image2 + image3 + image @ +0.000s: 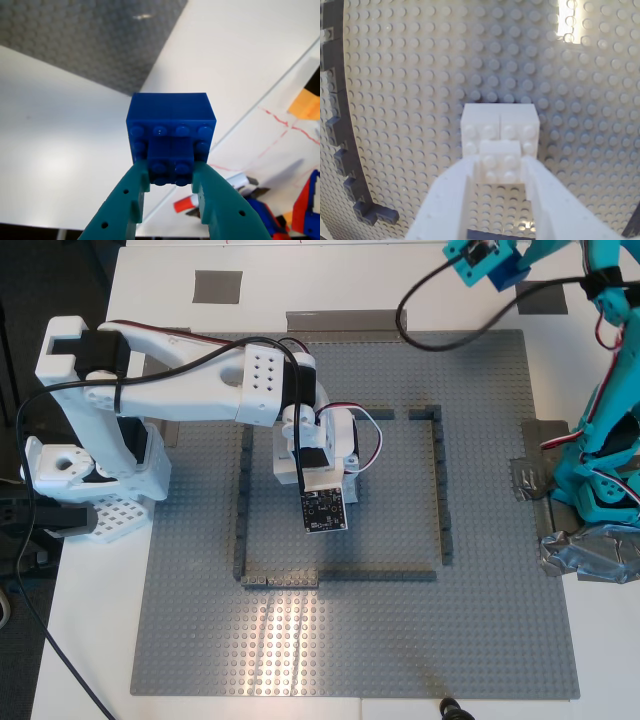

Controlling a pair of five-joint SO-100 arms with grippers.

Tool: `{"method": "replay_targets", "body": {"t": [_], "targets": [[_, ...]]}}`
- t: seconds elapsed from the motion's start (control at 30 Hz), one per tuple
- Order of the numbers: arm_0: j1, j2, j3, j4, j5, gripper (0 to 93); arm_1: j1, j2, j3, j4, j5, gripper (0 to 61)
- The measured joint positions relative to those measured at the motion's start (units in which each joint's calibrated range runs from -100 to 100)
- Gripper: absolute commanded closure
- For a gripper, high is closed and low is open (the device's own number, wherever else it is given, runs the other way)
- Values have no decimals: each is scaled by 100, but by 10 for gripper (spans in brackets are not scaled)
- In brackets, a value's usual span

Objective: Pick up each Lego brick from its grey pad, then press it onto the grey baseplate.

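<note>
My first gripper, teal, is shut on the bright blue brick. It holds the brick high in the air beyond the plate's far right corner in the exterior view. My second gripper, white, is shut on the white brick and holds it at the studs of the grey baseplate, inside the dark grey frame. I cannot tell if the brick is seated. In the exterior view this gripper hides the white brick. One grey pad lies bare at the far left. Another lies at the far right.
The white arm's base stands at the exterior view's left, the teal arm's base at its right. A shiny tape wad lies by the plate's right edge. A tape strip runs along the far edge. A black cable loops above.
</note>
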Motion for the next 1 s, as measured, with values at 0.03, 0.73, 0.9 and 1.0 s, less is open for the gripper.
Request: {"method": "replay_targets", "body": {"t": [0.03,0.73,0.9,1.0], "targets": [[-37,-93,176,-9,0,927,9,0,0,0,-10,474],[-1191,-1014,1541,-96,267,927,-18,0,-222,145,-10,403],[-1347,-1522,1961,-78,267,927,-64,-17,-348,386,24,405],[-1398,-1640,2146,-87,314,927,-64,-233,-348,563,73,536]]}}
